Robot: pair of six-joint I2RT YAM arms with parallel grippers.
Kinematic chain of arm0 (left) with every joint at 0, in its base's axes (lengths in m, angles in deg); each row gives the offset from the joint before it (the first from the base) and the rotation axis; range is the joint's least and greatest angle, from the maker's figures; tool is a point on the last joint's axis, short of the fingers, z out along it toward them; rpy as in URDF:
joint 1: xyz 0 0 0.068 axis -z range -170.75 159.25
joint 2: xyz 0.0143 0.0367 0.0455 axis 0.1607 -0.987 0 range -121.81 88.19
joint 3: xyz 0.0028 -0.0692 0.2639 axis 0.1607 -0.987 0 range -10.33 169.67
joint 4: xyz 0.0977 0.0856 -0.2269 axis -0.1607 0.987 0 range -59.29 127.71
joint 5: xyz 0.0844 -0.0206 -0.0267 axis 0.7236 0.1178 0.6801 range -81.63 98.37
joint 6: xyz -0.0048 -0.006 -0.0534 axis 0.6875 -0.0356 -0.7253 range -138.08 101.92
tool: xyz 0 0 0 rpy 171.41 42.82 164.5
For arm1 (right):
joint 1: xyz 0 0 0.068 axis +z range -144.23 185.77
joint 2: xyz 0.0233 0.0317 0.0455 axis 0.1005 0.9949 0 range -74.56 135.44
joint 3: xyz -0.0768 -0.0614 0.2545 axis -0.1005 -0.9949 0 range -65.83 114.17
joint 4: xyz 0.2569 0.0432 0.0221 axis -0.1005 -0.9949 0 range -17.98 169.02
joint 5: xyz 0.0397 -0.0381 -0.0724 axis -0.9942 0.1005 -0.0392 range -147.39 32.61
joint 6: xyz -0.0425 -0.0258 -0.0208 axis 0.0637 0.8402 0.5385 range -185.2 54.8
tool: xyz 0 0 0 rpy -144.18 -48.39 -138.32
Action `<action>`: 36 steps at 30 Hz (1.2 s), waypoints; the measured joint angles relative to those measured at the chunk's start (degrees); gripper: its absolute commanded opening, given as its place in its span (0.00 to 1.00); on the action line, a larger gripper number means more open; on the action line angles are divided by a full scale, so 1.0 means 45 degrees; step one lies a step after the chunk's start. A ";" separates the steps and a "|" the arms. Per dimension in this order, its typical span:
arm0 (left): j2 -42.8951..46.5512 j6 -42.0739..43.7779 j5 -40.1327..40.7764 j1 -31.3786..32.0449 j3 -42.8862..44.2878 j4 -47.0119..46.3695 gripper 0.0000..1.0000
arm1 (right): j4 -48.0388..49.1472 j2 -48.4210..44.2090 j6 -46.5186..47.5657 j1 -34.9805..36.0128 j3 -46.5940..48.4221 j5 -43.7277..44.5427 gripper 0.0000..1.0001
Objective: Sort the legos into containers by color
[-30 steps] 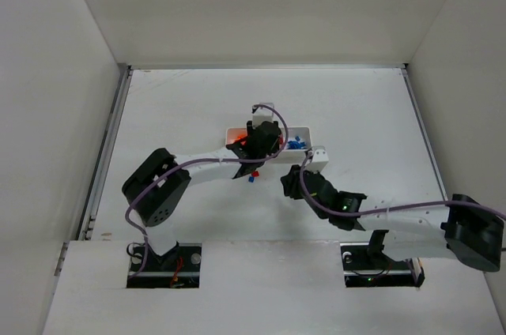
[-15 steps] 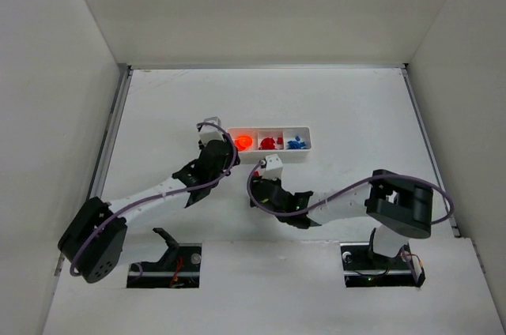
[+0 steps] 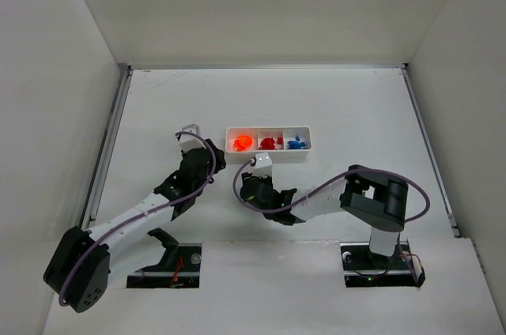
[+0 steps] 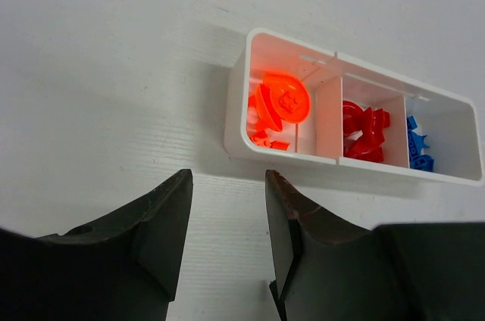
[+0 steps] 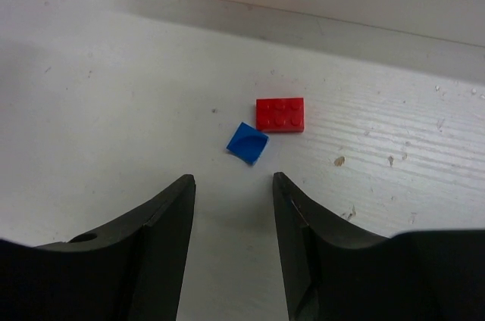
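Reaching leftward from the near right corner of the table (image 3: 356,98), the right arm places the right gripper (image 3: 253,180) low over mid-table, just short of the tray (image 3: 269,156). In the wrist view the right gripper (image 5: 232,179) has its jaws spread, with only bare table between them. Two loose legos lie just ahead of the fingertips:

- A blue piece (image 5: 247,143) lies nearest, turned corner-on (its exact form cannot be read).
- A red brick (image 5: 280,114) lies flat, studs up, just beyond and right of the blue piece. Whether the two touch cannot be determined.

The left arm runs diagonally from the near left corner. The left gripper (image 3: 202,163) sits off the tray's left end, on its near side. In the wrist view the left gripper (image 4: 227,177) also stands parted and holds nothing, and table surface shows in the gap.

Farther out, the tray (image 4: 235,109) rests about mid-table, its long side parallel to the far edge. Its three compartments hold sorted contents:

1. Left: orange legos (image 4: 282,101), including one large round piece leaning on edge.
2. Middle: red legos (image 4: 365,133).
3. Right: blue legos (image 4: 417,148), gathered against the divider.
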 measured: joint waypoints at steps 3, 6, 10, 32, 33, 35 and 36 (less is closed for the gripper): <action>-0.0121 -0.0073 -0.0063 0.0034 0.0000 -0.0010 0.40 | 0.0015 0.0277 0.0049 -0.0083 0.0316 0.0083 0.50; -0.0228 -0.0141 -0.0092 0.0034 0.0000 -0.0015 0.40 | 0.0102 0.0549 0.0107 -0.0126 0.0588 0.0223 0.50; -0.0233 -0.0194 -0.0107 0.0034 -0.0005 -0.0015 0.40 | 0.0223 0.0913 0.0248 -0.0151 0.0899 0.0481 0.41; -0.1579 -0.0233 0.0262 0.2827 -0.0151 -0.0219 0.46 | -0.0500 -0.3526 -0.0194 0.0855 -0.1778 0.1676 0.20; -0.1865 -0.0233 0.0330 0.3123 -0.0107 -0.0291 0.47 | -0.0617 -0.4002 -0.0189 0.0748 -0.1865 0.1690 0.20; -0.2458 -0.0228 0.0452 0.3633 0.0058 -0.0369 0.49 | -0.0763 -0.4711 -0.0092 0.0316 -0.1928 0.1671 0.20; -0.2783 -0.0223 0.0534 0.3861 0.0189 -0.0403 0.49 | -0.0806 -0.4998 0.0005 -0.0063 -0.1933 0.1622 0.20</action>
